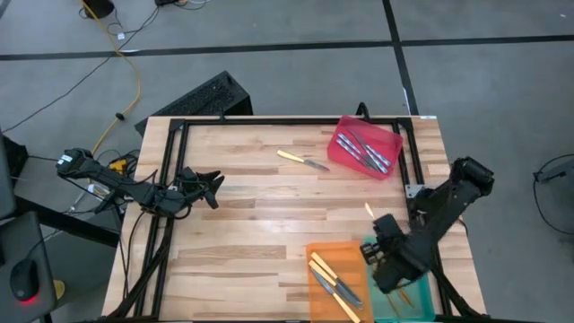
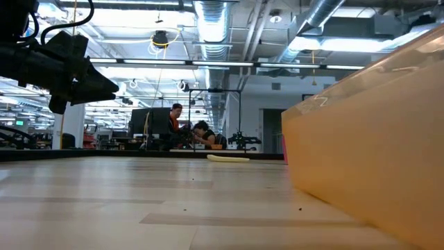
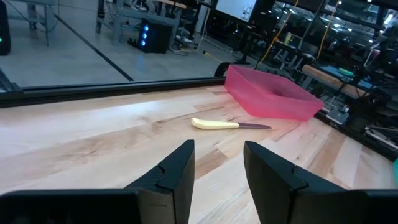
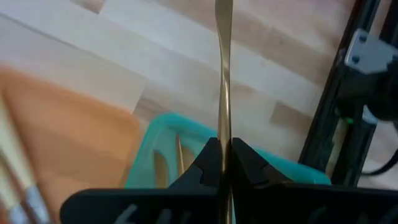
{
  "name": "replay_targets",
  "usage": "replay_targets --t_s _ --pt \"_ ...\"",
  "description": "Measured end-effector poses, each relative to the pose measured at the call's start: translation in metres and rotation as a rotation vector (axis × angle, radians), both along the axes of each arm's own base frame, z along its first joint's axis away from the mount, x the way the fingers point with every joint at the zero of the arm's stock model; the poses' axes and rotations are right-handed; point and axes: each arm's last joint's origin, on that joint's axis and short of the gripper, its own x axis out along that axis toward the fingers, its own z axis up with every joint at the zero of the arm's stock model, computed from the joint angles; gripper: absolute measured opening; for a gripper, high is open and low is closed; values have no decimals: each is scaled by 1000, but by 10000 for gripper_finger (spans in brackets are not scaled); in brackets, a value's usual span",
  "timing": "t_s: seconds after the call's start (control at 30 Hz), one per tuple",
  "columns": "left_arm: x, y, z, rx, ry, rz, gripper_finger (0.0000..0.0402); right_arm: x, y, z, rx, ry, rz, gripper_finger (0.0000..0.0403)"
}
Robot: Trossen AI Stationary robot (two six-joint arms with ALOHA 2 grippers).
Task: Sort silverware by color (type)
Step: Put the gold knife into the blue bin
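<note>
you can't see most of the teal tray [image 1: 414,303]: the right arm covers it from above and the picture's bottom edge cuts it. the orange tray [image 2: 374,160] runs off the low view's right edge, its contents hidden behind its wall. the people [image 2: 187,128] beyond the table are too small to make out.

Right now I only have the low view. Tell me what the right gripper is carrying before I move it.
Observer: The right gripper is shut on a thin tan utensil.
Operator: Give me what's under it.
Observer: The end of the teal tray, with another tan piece lying inside.
Operator: Report the left arm.
Observer: The left gripper is open and empty, facing the yellow-handled knife on the table.
</note>
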Motion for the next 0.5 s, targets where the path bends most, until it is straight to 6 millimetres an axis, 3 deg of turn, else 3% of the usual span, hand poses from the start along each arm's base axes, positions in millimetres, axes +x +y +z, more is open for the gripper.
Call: replay_targets --t_s 0.23,0.5 --pt "0 0 0 0 0 0 122 -35 20 11 48 -103 -5 22" --pt "0 0 0 -7 -6 2 122 -53 36 16 176 -141 69 22"
